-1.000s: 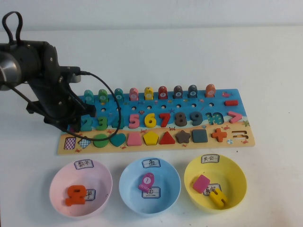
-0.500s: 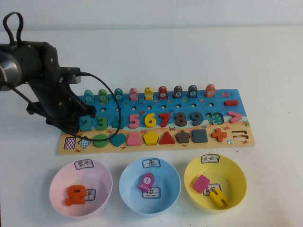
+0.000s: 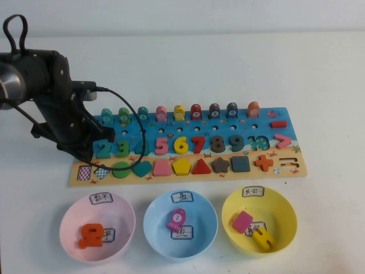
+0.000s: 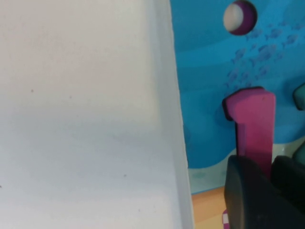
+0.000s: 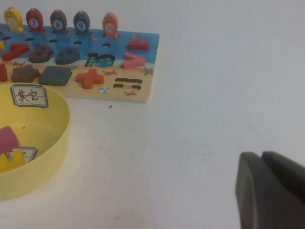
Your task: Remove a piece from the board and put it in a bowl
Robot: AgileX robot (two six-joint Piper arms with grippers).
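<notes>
The piece (image 4: 252, 119), a magenta "1", stands in its slot at the left end of the board (image 4: 209, 71). My left gripper (image 4: 271, 164) is shut on its lower end, one dark finger on each side. In the high view the left arm (image 3: 63, 114) covers that end of the board (image 3: 285, 165), so the piece is hidden there. The pale pink bowl (image 3: 71, 220) sits in front of the board's left end with an orange piece (image 3: 91, 235) inside. My right gripper (image 5: 263, 160) is shut, low over bare table beyond the board's right end.
A light blue bowl (image 3: 154, 228) holding a magenta fish piece and a yellow bowl (image 3: 285, 220) holding pink and yellow pieces stand in a row beside the pink one. The left arm's black cable (image 3: 134, 131) loops over the digits.
The left gripper's fingers have drawn in onto the magenta "1". The left arm has barely shifted, and the board and bowls have not moved.
</notes>
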